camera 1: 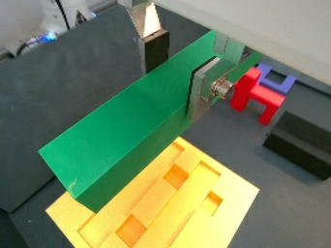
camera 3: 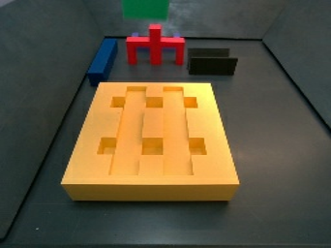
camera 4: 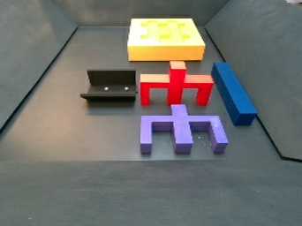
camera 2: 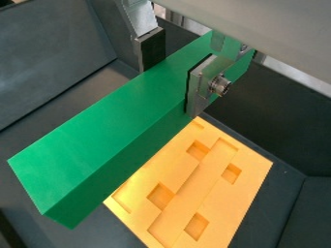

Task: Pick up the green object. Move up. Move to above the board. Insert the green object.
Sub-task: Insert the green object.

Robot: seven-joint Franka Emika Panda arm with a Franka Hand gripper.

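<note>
Wrist views: the gripper (camera 1: 181, 60) is clamped on the green object (camera 1: 130, 121), silver fingers (camera 2: 202, 82) pressed flat against both long faces near the middle; the bar hangs in the air, tilted across the frame.
Wrist views, below the bar: the board (camera 2: 200, 189) lies directly underneath, its square holes and grooves open and empty; bar and board are apart, with clear air between them.
Wrist view, background: a red piece (camera 1: 258, 95), a purple piece (camera 1: 277, 77) and a black fixture (camera 1: 305, 140) sit on the floor beyond the bar.
Side view facing the board: only a green patch of the bar (camera 3: 141, 8) shows at the top edge, high above the far end of the board (camera 3: 153, 131); a blue bar (camera 3: 104, 56), the red piece (camera 3: 155, 45) and the fixture (camera 3: 212, 62) stand behind.
Side view from the far end: neither gripper nor bar is in the frame; the board (camera 4: 165, 38) holds nothing.
Progress, as I judge it: pick-up and lift done; the move above the board is about complete; lowering and insertion remain.
</note>
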